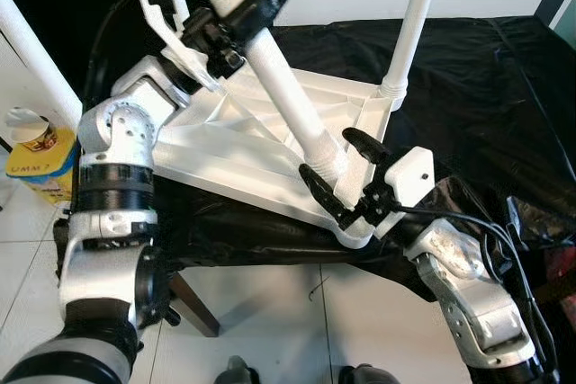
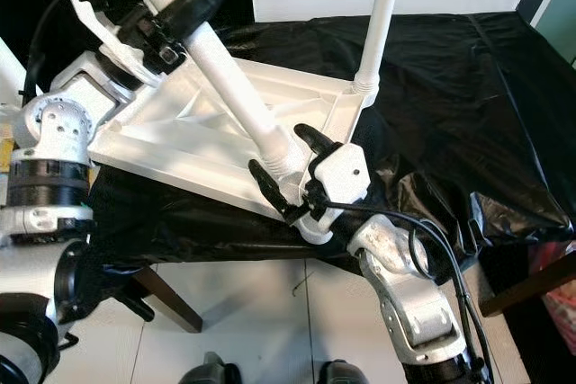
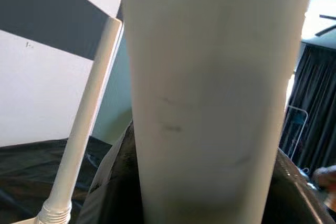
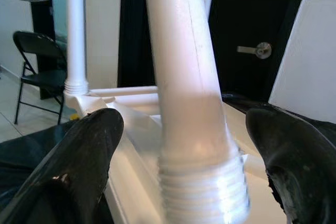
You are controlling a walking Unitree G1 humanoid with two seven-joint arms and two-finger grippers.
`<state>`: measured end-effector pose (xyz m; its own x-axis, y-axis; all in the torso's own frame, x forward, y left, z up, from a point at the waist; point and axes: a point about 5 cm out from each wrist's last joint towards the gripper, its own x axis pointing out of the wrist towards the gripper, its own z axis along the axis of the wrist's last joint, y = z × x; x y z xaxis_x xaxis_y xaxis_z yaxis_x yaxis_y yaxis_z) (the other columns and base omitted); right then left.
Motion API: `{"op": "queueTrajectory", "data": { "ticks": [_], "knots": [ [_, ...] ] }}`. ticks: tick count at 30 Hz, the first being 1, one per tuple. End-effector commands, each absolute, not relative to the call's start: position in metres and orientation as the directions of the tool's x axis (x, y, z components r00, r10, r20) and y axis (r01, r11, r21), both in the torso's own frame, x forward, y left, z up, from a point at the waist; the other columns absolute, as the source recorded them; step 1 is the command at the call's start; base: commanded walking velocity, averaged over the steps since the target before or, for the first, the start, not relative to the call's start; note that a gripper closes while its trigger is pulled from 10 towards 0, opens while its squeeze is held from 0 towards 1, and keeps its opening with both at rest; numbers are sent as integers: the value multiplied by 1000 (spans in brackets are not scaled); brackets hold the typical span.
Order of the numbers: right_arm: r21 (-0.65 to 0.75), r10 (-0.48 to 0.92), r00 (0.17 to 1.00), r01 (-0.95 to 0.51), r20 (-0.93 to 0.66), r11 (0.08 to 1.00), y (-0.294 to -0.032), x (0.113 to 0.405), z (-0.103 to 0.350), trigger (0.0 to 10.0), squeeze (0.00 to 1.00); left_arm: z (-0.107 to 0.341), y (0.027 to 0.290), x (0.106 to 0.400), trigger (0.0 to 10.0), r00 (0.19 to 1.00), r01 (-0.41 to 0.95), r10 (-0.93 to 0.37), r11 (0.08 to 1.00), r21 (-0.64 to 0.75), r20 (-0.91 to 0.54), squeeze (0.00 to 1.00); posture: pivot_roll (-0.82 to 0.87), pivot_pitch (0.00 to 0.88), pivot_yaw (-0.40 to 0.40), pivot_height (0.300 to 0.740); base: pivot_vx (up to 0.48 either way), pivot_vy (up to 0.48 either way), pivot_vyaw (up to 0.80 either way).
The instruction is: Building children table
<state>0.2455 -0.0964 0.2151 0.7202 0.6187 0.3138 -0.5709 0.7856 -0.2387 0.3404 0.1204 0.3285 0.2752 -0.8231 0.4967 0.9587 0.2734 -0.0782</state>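
Observation:
The white table top (image 1: 225, 146) lies upside down on a black-covered table. One white leg (image 1: 414, 15) stands upright in its far right corner socket. A second leg (image 1: 288, 96) leans, with its threaded end (image 4: 202, 187) at the near corner socket. High up on this leaning leg, my left gripper (image 1: 238, 20) is shut around it; the left wrist view has the leg (image 3: 210, 103) pressed close. My right gripper (image 1: 342, 170) is open down at the leg's base, one black finger (image 4: 79, 156) on each side and clear of it.
Black plastic sheeting (image 1: 486, 87) covers the table and hangs over its near edge. A yellow container (image 1: 36, 155) sits on the white tiled floor at the left. A wooden table leg (image 1: 193, 303) slants below the near edge. A folding chair (image 4: 31, 61) stands beyond.

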Motion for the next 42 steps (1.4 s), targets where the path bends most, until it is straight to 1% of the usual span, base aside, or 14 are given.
{"op": "queueTrajectory", "data": {
  "ticks": [1, 2, 3, 5, 7, 15, 20, 26, 31, 42],
  "knots": [
    [-242, 622, 727, -574, 291, 783, -94, 247, 214, 10000, 0, 334, 116, 334, 10000, 256, 960, -829, 278, -32, 496, 0, -31, 71, 2, 740, 0, 0, 0],
    [-242, 622, 727, -574, 291, 783, -94, 247, 214, 10000, 0, 334, 116, 334, 10000, 256, 960, -829, 278, -32, 496, 0, -31, 71, 2, 740, 0, 0, 0],
    [-256, 624, 732, -570, 273, 781, -93, 250, 214, 10000, 0, 333, 110, 330, 10000, 246, 960, -841, 282, 2, 482, 0, -30, 68, -1, 740, 0, 0, 0],
    [-256, 624, 732, -570, 273, 781, -93, 250, 214, 10000, 0, 333, 110, 330, 10000, 246, 960, -841, 282, 2, 482, 0, -30, 68, -1, 740, 0, 0, 0],
    [-284, 629, 737, -565, 248, 775, -87, 258, 219, 10000, 0, 330, 98, 322, 10000, 235, 956, -860, 290, 55, 453, 0, -25, 65, -9, 740, 0, 0, 0],
    [-325, 631, 746, -555, 214, 766, -80, 268, 223, 10000, 0, 326, 83, 309, 10000, 238, 949, -862, 305, 82, 448, 0, -19, 57, -14, 740, 0, 0, 0],
    [-319, 628, 755, -557, 191, 767, -76, 272, 224, 10000, 0, 325, 75, 306, 10000, 243, 944, -860, 316, 94, 449, 0, -17, 53, -14, 740, 0, 0, 0],
    [-320, 626, 759, -557, 180, 767, -75, 273, 224, 10000, 0, 324, 73, 304, 10000, 244, 942, -860, 319, 99, 449, 0, -16, 52, -14, 740, 0, 0, 0],
    [-322, 615, 778, -554, 128, 768, -69, 277, 217, 10000, 0, 325, 59, 295, 10000, 224, 940, -870, 312, 138, 439, 0, -15, 45, -12, 740, 0, 0, 0],
    [-319, 597, 797, -547, 84, 774, -69, 279, 212, 10000, 0, 327, 53, 290, 10000, 211, 941, -875, 303, 152, 436, 0, -15, 47, -7, 740, 0, 0, 0]
  ]
}}
